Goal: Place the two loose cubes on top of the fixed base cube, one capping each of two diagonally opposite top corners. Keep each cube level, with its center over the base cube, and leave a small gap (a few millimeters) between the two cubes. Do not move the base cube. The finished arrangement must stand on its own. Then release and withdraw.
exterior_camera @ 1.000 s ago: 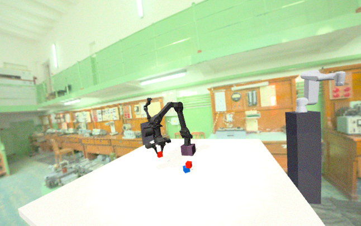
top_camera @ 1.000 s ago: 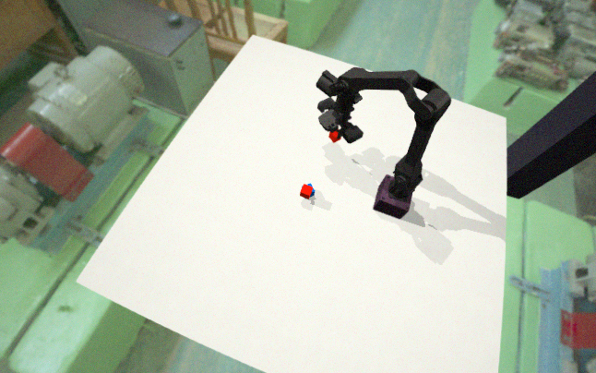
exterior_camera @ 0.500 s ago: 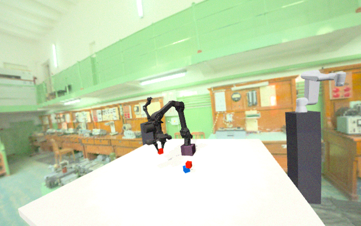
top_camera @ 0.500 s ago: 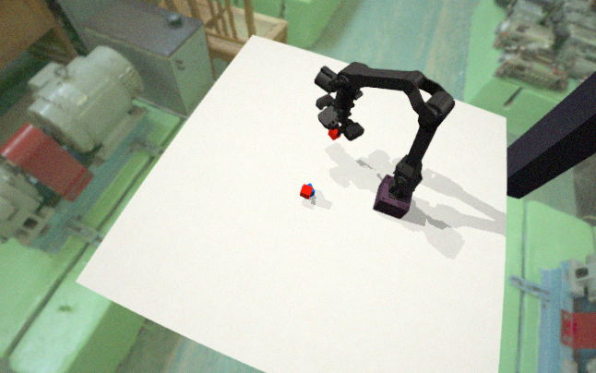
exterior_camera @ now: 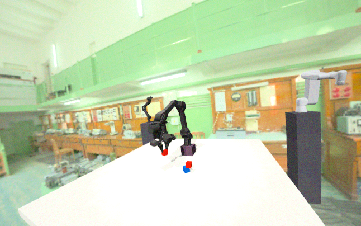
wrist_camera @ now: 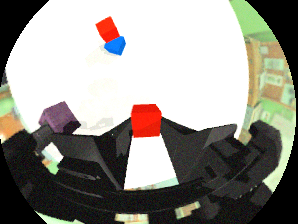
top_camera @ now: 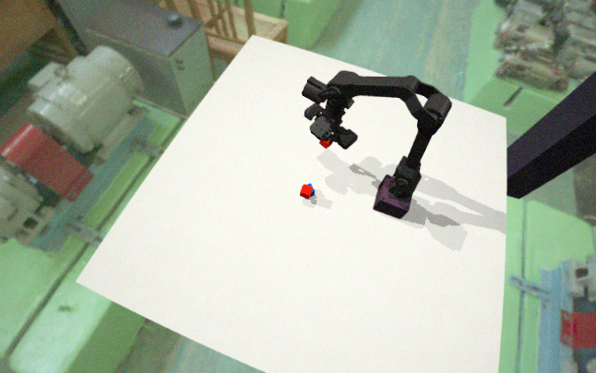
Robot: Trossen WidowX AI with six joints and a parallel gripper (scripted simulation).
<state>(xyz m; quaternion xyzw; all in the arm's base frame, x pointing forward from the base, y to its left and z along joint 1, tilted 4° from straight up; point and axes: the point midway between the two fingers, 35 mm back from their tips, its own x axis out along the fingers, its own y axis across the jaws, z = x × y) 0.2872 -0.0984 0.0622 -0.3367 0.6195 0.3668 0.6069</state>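
The blue base cube point(top_camera: 313, 189) point(exterior_camera: 186, 169) point(wrist_camera: 115, 46) stands on the white table. One red cube point(top_camera: 306, 191) point(exterior_camera: 189, 164) point(wrist_camera: 107, 30) rests on top of it, offset toward one corner and covering part of its top. The exact overlap is too small to tell. My gripper point(top_camera: 326, 142) point(exterior_camera: 165, 151) point(wrist_camera: 145, 119) points down and is shut on the other red cube point(top_camera: 326, 144) point(exterior_camera: 165, 152) point(wrist_camera: 146, 127). It holds this cube above the table, well to the side of the base cube. The held cube looks about level in the wrist view.
The arm's purple mounting block point(top_camera: 387, 206) point(exterior_camera: 188, 150) point(wrist_camera: 59, 116) stands on the white table point(top_camera: 208, 254) point(exterior_camera: 139, 196). Beyond the table's edge, a dark pedestal point(exterior_camera: 303, 156) carries a light grey arm point(exterior_camera: 311, 86). Another small dark arm point(exterior_camera: 146, 109) stands on a pedestal behind.
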